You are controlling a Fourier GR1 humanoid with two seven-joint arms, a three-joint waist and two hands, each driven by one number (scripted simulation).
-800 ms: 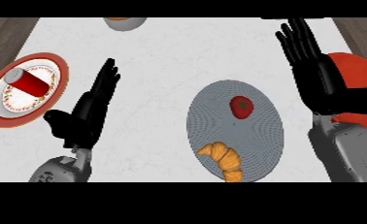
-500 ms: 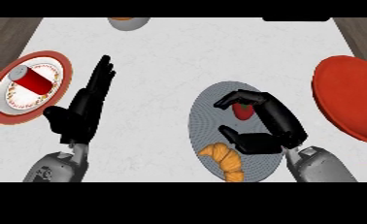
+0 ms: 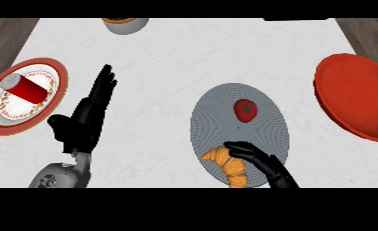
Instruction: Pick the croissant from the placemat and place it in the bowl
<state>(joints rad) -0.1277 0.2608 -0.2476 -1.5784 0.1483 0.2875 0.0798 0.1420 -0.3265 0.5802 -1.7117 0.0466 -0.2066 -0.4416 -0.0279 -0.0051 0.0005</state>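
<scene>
A golden croissant (image 3: pixel 225 166) lies on the near edge of the round grey placemat (image 3: pixel 221 120). My right hand (image 3: pixel 264 164) comes in from the lower right, its fingers curled over the croissant's upper right side and touching it. Much of that hand is cut off by the view's lower edge. The red bowl (image 3: pixel 353 95) sits at the right edge of the counter, apart from the placemat. At the lower left my left hand (image 3: pixel 83 120) rests open, fingers pointing up.
A red tomato (image 3: pixel 245 110) lies on the placemat beyond the croissant. At the left a red-rimmed plate (image 3: pixel 52 70) carries a red can (image 3: pixel 26 87). A small grey bowl (image 3: pixel 124 24) stands at the far edge.
My right hand came down from above the red bowl, across the tomato, to the croissant at the placemat's near edge. The view has shifted slightly. The left hand stayed put.
</scene>
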